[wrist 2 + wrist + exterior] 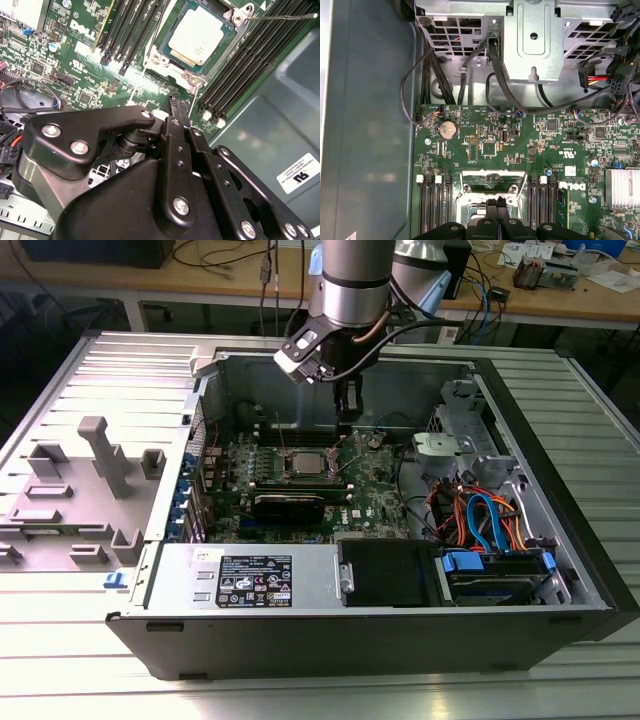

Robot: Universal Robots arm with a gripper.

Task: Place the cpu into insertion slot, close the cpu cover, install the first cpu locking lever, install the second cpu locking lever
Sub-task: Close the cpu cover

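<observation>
– Cpu (200,34) position: where is it shown, and what stands in front of it?

– Nearest the lens in the second wrist view, the gripper (178,101) is seen with its two fingers pressed together and nothing visible between them. Just past the tips, the cpu is seen lying flat in the socket (164,62), silvery top upward. The cover (222,51) appears to be laid down around it as a thin metal frame; whether it sits fully flat cannot be told. Farther off, one thin lever (280,16) is seen jutting free from the socket corner, across the black memory slots (250,62). It is judged not yet hooked. In the exterior view the gripper (347,405) is shown hanging inside the open case (300,640), above the board and near the socket.

– What could be spoiled from here?

– Three faults are judged possible. The thin lever could be missed or bent if it is met off-centre by the clenched fingers. The cover could be sprung up if the lever is pushed sideways rather than down. The pins beneath could be damaged if force is applied while the cpu is seated askew.
</observation>
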